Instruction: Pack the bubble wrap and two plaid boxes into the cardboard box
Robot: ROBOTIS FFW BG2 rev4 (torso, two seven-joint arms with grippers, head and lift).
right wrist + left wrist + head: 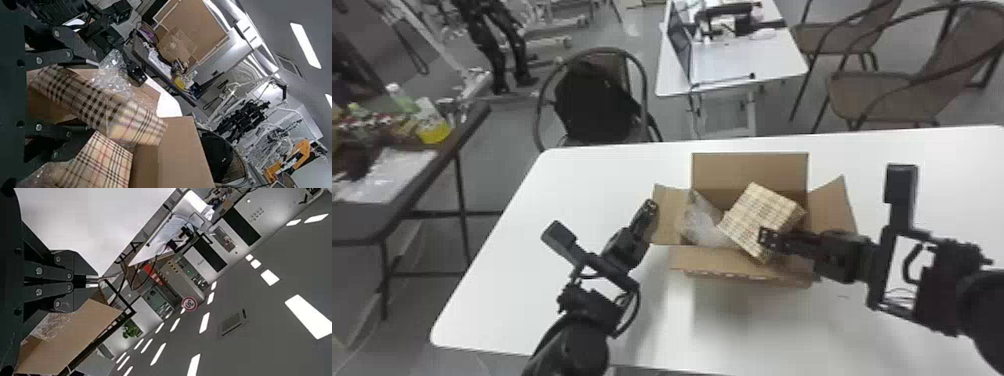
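The cardboard box [751,169] stands with its flaps spread. Inside its left part lies the bubble wrap [701,220]. Plaid boxes [757,212] sit tilted on the right. Over their near side is my right gripper [766,237]. In the right wrist view one plaid box [74,96] lies slanted between the spread fingers of my right gripper [92,96], and a second plaid box [103,160] is beside it. My left gripper [650,206] is at the left flap; in the left wrist view, that gripper [98,281] is shut with its tips together, near the flap [74,338].
The white table [592,200] extends around the cardboard box. Beyond its far edge stand a chair [592,100] and a smaller white table [727,65]. At the far left is a dark table [427,170] with bottles and plastic on it.
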